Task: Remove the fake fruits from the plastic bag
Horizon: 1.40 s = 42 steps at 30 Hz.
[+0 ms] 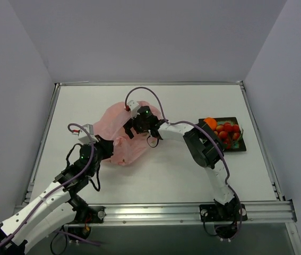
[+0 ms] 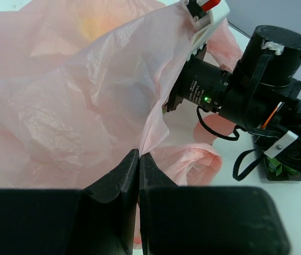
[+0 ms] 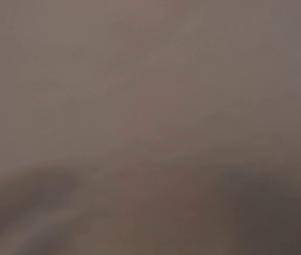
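The pink plastic bag [image 1: 119,133] lies crumpled left of the table's middle; it fills the left wrist view [image 2: 70,101]. My left gripper [image 1: 104,146] is shut on a fold of the bag's near edge [image 2: 138,155]. My right gripper [image 1: 129,129] reaches into the bag's opening from the right, and its black fingers show in the top view. The right wrist view is only a brownish-pink blur. A faint yellow patch [image 2: 92,24] shows through the bag. The red berries [image 1: 229,132] and the orange ball [image 1: 210,122] lie in the tray at the right.
The black-rimmed teal tray [image 1: 243,149] stands near the table's right edge. The right arm's wrist [image 2: 246,90] and its cable loop [image 2: 243,159] are close in front of my left gripper. White walls enclose the table.
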### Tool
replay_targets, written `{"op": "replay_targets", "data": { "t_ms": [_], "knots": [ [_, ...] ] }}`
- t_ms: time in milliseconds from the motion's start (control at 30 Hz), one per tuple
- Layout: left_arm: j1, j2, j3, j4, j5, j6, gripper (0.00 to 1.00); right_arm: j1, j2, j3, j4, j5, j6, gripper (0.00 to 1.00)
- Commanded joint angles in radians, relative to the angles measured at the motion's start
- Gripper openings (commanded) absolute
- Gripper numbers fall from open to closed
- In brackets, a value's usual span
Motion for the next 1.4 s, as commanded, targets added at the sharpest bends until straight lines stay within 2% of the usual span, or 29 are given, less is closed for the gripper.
{"op": "replay_targets", "data": {
  "t_ms": [0, 33, 100, 133, 167, 200, 267, 433, 467, 500, 533, 567, 667, 733, 833, 867, 900, 967, 1267, 1367],
  "knots": [
    [0.021, 0.004, 0.062, 0.041, -0.006, 0.026, 0.03, -0.001, 0.024, 0.068, 0.007, -0.081, -0.041, 0.99],
    [0.025, 0.001, 0.067, 0.020, -0.009, 0.030, 0.02, 0.000, 0.018, 0.068, 0.005, -0.088, -0.045, 0.97],
    [0.040, -0.013, 0.073, 0.007, -0.023, 0.035, 0.02, -0.003, 0.000, 0.058, -0.005, -0.142, -0.035, 0.82],
    [0.045, -0.022, 0.074, -0.034, -0.031, 0.041, 0.02, -0.001, -0.040, 0.011, 0.010, -0.153, -0.026, 0.78],
    [0.051, -0.034, 0.073, -0.039, -0.042, 0.041, 0.02, 0.003, -0.069, -0.029, 0.042, -0.156, -0.011, 0.77],
    [0.060, -0.035, 0.076, -0.041, -0.048, 0.040, 0.02, 0.006, -0.097, -0.077, 0.143, -0.151, 0.012, 0.77],
    [0.070, -0.003, 0.091, -0.016, -0.031, 0.037, 0.02, 0.006, -0.166, -0.196, 0.246, -0.130, 0.124, 0.80],
    [0.080, 0.094, 0.186, 0.033, 0.013, 0.018, 0.02, 0.009, -0.189, -0.258, 0.409, 0.172, 0.398, 0.84],
    [0.082, 0.103, 0.214, 0.030, 0.018, 0.014, 0.02, 0.016, -0.180, -0.258, 0.420, 0.230, 0.529, 0.84],
    [0.085, 0.107, 0.228, 0.027, 0.021, 0.009, 0.02, 0.025, -0.172, -0.267, 0.444, 0.284, 0.590, 0.83],
    [0.085, 0.107, 0.238, 0.015, 0.023, -0.002, 0.02, 0.049, -0.152, -0.272, 0.459, 0.392, 0.638, 0.81],
    [0.085, 0.104, 0.257, 0.012, 0.027, -0.008, 0.02, 0.063, -0.137, -0.274, 0.481, 0.444, 0.714, 0.75],
    [0.084, 0.093, 0.265, -0.050, 0.032, -0.029, 0.02, 0.075, -0.072, -0.229, 0.506, 0.527, 0.851, 0.65],
    [0.084, 0.087, 0.260, -0.071, 0.032, -0.043, 0.02, 0.082, -0.046, -0.191, 0.504, 0.599, 0.877, 0.63],
    [0.085, 0.076, 0.236, -0.091, 0.040, -0.058, 0.02, 0.078, -0.025, -0.141, 0.489, 0.668, 0.919, 0.70],
    [0.084, 0.070, 0.228, -0.096, 0.043, -0.065, 0.02, 0.078, -0.014, -0.111, 0.464, 0.683, 0.922, 0.75],
    [0.085, 0.067, 0.219, -0.099, 0.043, -0.071, 0.02, 0.080, -0.003, -0.078, 0.382, 0.717, 0.928, 0.86],
    [0.085, 0.057, 0.190, -0.100, 0.052, -0.082, 0.02, 0.083, 0.043, 0.000, 0.329, 0.746, 0.952, 0.99],
    [0.085, 0.001, 0.102, -0.100, 0.075, -0.112, 0.02, 0.095, 0.274, 0.283, 0.105, 0.779, 0.904, 1.00],
    [0.085, -0.013, 0.104, -0.114, 0.061, -0.097, 0.02, 0.103, 0.287, 0.263, 0.131, 0.759, 0.899, 1.00]
  ]
}}
